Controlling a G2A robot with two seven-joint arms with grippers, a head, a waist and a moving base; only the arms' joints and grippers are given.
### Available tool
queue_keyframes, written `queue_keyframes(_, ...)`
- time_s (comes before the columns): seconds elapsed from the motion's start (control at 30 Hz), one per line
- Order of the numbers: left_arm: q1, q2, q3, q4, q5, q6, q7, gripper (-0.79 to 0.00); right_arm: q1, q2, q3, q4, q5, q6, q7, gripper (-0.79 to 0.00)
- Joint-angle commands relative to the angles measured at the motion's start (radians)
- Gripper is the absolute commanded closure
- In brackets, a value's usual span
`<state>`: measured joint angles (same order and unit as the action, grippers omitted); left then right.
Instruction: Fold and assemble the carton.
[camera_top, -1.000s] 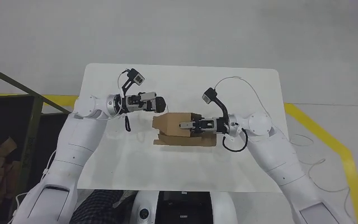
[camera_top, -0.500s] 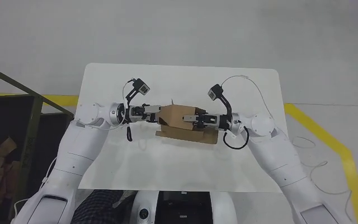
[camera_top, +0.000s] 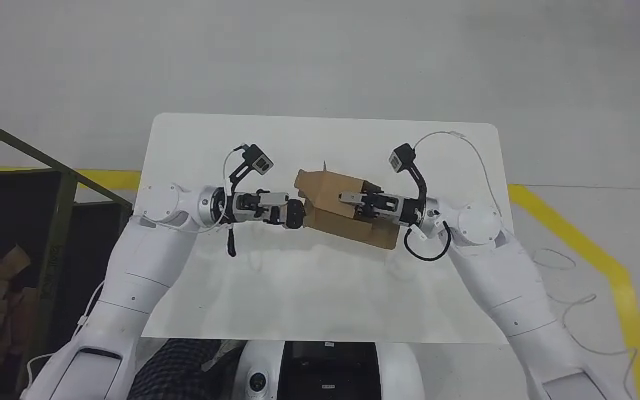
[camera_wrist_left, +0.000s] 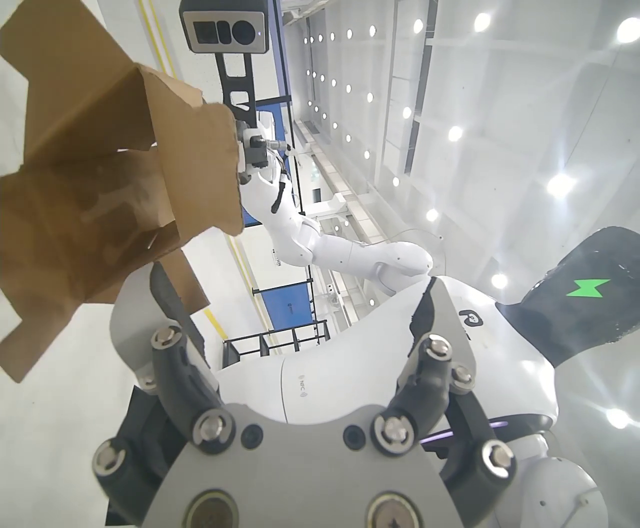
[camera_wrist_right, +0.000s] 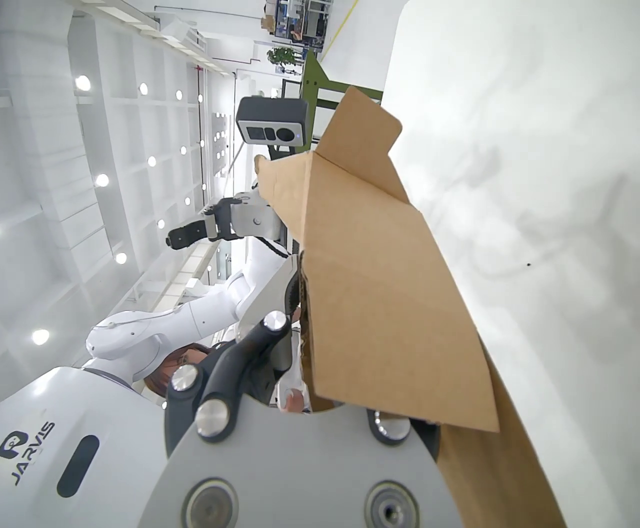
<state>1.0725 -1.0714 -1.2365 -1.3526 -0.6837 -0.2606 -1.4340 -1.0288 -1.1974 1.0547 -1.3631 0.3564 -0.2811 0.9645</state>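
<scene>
Our right gripper clamps the carton by one wall, holding it tilted. Our left gripper, fingers spread apart, sits just beside the carton's open end.

- Two fat white arms, the left arm and the right arm, one on each side of the carton.
- A little camera box on a black stalk by each wrist.
- A thin white cable loops off the right arm, beyond the carton.
- The left gripper has black fingers, a grey plate and shiny screws.
</scene>
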Motion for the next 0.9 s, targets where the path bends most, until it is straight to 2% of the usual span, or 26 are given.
queue_keyframes(0.0,-0.002,-0.002,0.01,0.001,-0.001,0.003,-0.001,-0.785,-0.004,0.001,0.001,-0.006,-0.004,0.004,-0.006,0.0)
queue_keyframes(0.3,-0.033,-0.013,0.056,0.024,-0.024,0.006,-0.008,-0.785,-0.011,-0.001,-0.005,-0.024,-0.017,0.013,-0.026,0.0)
queue_keyframes(0.87,-0.053,-0.022,0.085,0.031,-0.015,-0.016,0.022,-0.785,-0.038,0.002,0.018,-0.045,-0.024,0.02,-0.09,0.0)
